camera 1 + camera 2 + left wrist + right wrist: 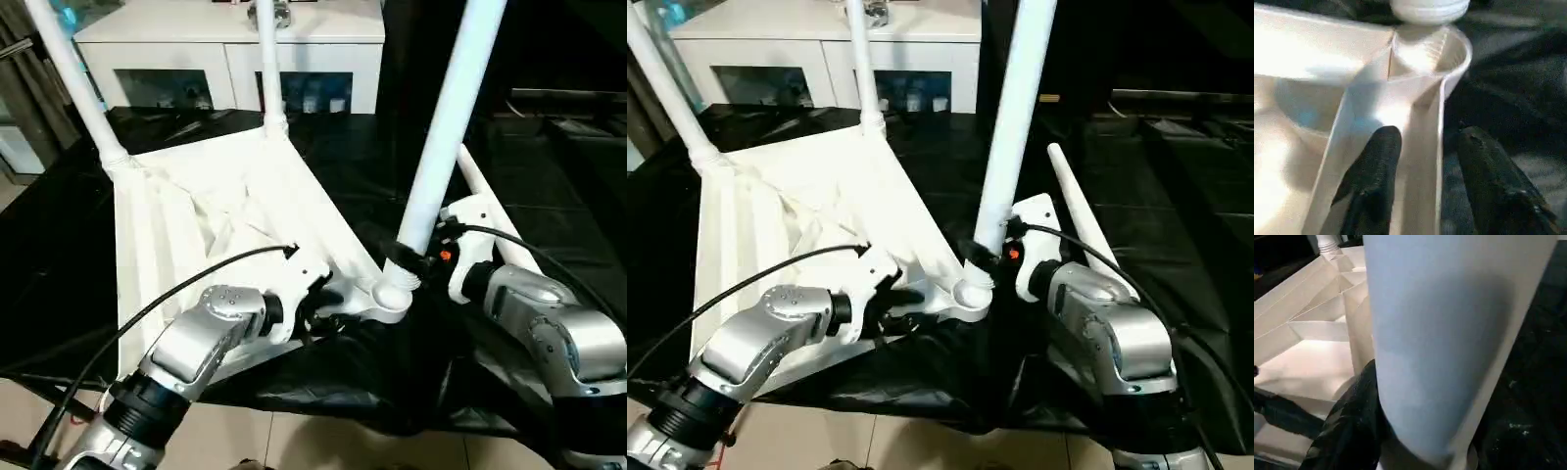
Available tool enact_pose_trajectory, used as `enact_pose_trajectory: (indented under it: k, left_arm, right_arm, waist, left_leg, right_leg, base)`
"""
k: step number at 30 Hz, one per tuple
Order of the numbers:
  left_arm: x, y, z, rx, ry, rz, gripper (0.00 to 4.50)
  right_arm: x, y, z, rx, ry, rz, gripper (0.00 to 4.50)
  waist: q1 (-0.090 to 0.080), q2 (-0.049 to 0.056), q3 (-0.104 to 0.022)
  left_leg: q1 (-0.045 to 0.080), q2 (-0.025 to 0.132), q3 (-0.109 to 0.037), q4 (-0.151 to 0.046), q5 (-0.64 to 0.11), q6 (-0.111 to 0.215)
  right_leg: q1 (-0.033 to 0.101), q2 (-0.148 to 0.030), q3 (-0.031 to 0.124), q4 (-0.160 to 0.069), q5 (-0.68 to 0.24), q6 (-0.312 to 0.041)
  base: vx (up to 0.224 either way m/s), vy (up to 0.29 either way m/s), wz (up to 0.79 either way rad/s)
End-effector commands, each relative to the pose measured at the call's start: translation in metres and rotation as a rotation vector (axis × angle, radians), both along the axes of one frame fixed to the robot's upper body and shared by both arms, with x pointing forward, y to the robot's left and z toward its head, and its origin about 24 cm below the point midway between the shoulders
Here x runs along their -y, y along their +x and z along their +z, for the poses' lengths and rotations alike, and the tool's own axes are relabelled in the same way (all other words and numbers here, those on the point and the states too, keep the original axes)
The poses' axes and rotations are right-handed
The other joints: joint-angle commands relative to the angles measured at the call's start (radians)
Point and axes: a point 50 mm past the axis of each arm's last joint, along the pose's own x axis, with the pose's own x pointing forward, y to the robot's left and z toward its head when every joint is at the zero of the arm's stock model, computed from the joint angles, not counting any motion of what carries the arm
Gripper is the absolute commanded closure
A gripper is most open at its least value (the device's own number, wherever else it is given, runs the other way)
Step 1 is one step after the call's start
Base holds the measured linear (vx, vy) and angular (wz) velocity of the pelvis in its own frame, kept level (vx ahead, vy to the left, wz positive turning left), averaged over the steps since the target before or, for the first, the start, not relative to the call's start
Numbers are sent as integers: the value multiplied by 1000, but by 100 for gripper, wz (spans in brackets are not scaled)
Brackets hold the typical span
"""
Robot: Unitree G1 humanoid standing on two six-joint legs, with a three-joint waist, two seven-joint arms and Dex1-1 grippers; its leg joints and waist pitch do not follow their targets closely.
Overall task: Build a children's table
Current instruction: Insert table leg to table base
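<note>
Upturned tabletop [196, 211] on black-draped bench [549, 225]

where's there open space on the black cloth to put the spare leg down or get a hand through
Free black cloth lies beyond the loose leg, on the robot's right, and between the tabletop and the white cabinet. Crowded: the near corner socket, where the left gripper straddles the rim and the right gripper holds the upright leg.

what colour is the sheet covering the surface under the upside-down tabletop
Black. The sheet shows best in the left eye view, around the white tabletop.
</note>
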Motion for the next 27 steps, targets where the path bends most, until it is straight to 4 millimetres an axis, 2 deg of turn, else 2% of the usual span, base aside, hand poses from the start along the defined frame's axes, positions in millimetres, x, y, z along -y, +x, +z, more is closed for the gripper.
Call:
enact_pose_trajectory:
  k: [1, 18, 20, 21, 27]
  left_arm:
    - [-2, 0, -2, 9, 32, 8, 266]
    - [-2, 2, -8, 38, 116, -29, 390]
    - [-3, 5, -5, 90, 104, -44, 409]
    - [-4, 7, -2, 112, 87, -56, 416]
    - [-9, 9, 0, 146, 66, -83, 448]
  right_arm:
    - [-3, -1, 5, 17, -13, 16, 253]
    - [-7, -3, 4, 14, -15, 49, 253]
    - [-8, -3, 5, 16, -8, 61, 253]
    - [-8, -2, 5, 17, -5, 71, 253]
    - [-11, 0, 4, 14, -1, 101, 253]
  waist:
    - [-3, -10, -70]
    - [-3, -10, -67]
    - [-4, -11, -65]
    - [-5, -6, -65]
    - [-8, -8, -66]
  left_leg:
    - [19, 42, -20, -71, -246, 2]
    - [20, 42, -22, -73, -274, -4]
    - [20, 40, -22, -73, -286, -4]
    - [20, 40, -23, -74, -298, -7]
    - [20, 40, -25, -75, -315, -13]
  right_leg:
    - [43, -44, 40, -80, -303, -170]
    - [40, -46, 40, -87, -355, -154]
    - [40, -46, 39, -91, -380, -145]
    - [39, -46, 39, -94, -393, -138]
    - [37, -46, 38, -93, -409, -132]
  base:
    - [0, 0, 0]
    - [0, 0, 0]
    - [0, 0, 0]
    - [0, 0, 0]
    - [0, 0, 0]
